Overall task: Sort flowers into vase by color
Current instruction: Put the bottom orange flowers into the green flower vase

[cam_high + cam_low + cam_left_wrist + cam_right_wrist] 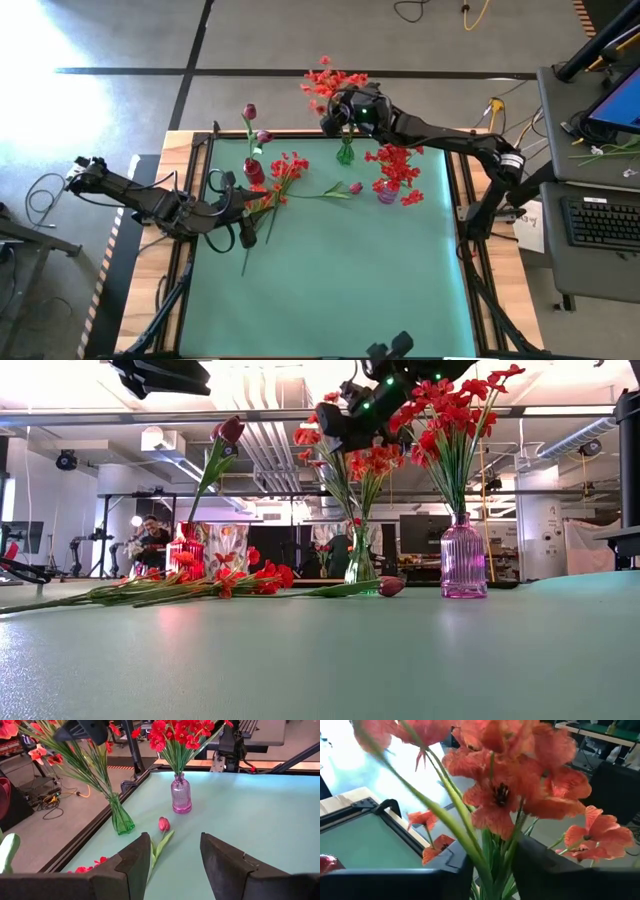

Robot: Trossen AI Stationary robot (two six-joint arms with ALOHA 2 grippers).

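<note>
Right gripper (345,112), upper centre of high view, pinches orange-red spray (330,82) stems above green vase (345,153) for colour match. Left gripper (238,205) agape beside loose flowers (285,175), centre-left on mat (330,270).

The surface (330,280) is a green mat in a wooden frame. Three vases stand toward twelve o'clock: a red vase (254,171) at eleven, a green vase (345,153) at twelve, a purple vase (386,192) at one. Loose orange-red sprays (283,178) lie beside the red vase, a magenta bud stem (338,190) between them and the purple vase
</note>
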